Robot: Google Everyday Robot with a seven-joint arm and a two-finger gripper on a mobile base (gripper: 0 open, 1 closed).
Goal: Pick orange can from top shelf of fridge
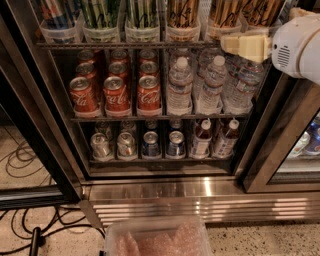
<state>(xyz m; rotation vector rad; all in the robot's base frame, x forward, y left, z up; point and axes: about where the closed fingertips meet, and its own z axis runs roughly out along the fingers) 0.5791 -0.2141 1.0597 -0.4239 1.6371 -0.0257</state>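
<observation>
The orange cans, gold with black scribbles, stand in clear tubs on the top shelf [115, 45] of the fridge [165, 187]: one tub at the centre [182, 14], more to the right [226, 12]. Their tops are cut off by the frame's upper edge. Green-striped cans [100, 12] fill the tubs to the left. My gripper [239, 46], cream-coloured on a white arm [300, 47], reaches in from the right at the height of the top shelf's front edge, just below the right-hand orange cans and in front of the water bottles. It holds nothing that I can see.
Red cola cans [116, 92] and water bottles [210, 85] fill the middle rack; small cans and bottles [150, 142] sit on the bottom rack. A dark door frame [35, 115] stands at left, another [280, 145] at right. A clear plastic bin [160, 240] is below; cables [30, 225] lie on the floor.
</observation>
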